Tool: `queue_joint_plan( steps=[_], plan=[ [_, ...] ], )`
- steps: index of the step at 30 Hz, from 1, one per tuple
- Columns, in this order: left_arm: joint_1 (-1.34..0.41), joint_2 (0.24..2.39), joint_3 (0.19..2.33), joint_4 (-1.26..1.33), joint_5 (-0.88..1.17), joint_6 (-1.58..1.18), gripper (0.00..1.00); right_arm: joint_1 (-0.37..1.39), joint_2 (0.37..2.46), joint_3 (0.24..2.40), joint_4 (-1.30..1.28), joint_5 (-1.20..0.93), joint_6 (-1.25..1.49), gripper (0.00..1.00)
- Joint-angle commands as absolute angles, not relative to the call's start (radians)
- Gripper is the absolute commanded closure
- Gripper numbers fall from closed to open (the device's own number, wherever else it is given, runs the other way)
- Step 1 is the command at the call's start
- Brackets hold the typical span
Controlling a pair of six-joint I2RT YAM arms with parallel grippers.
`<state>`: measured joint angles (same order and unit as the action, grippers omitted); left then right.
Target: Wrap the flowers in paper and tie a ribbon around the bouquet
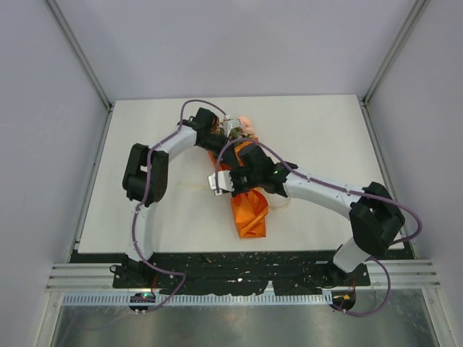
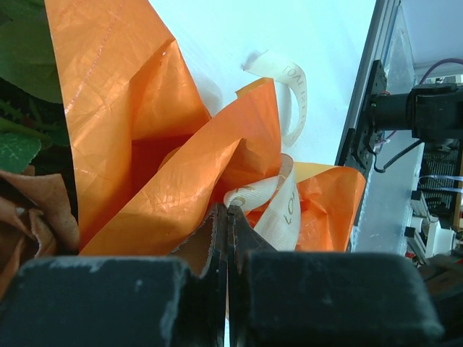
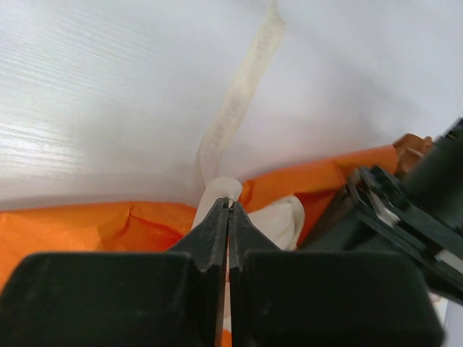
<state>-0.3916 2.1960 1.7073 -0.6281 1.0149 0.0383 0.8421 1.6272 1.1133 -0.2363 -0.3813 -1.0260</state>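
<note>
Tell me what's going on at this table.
A robot is tying up a bouquet: the crinkly orange paper cone lies mid-table, with pink and rust-brown blooms at its far end. The left gripper and the right gripper are both shut, each apparently pinching the cream-white fabric ribbon beside the cone. No finished knot is visible.
</note>
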Motion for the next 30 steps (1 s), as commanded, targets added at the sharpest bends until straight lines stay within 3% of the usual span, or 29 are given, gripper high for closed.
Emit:
queue_joint_plan(
  steps=[1,12,17,19,20,23,30],
  plan=[
    [-0.379,2.125,1.730,-0.672,1.003,0.098,1.00,0.770,1.537,1.111,-0.325,-0.497,-0.959,0.95],
    [-0.362,2.117,1.710,-0.693,0.986,0.127,1.00,0.560,1.502,1.117,-0.639,-0.676,-1.058,0.95],
    [-0.367,2.135,1.717,-0.680,0.996,0.107,1.00,0.563,1.506,1.133,-0.672,-0.696,-1.060,0.95],
    [-0.368,2.135,1.715,-0.670,0.991,0.101,1.00,0.598,1.540,1.170,-0.617,-0.670,-0.948,0.82],
    [-0.370,2.132,1.712,-0.667,0.991,0.100,1.00,0.606,1.555,1.181,-0.600,-0.670,-0.875,0.65],
    [-0.371,2.132,1.706,-0.663,0.991,0.094,1.00,0.635,1.569,1.181,-0.468,-0.626,-0.737,0.42],
    [-0.373,2.135,1.703,-0.658,0.992,0.095,1.00,0.664,1.621,1.175,-0.388,-0.617,-0.761,0.46]
  ],
)
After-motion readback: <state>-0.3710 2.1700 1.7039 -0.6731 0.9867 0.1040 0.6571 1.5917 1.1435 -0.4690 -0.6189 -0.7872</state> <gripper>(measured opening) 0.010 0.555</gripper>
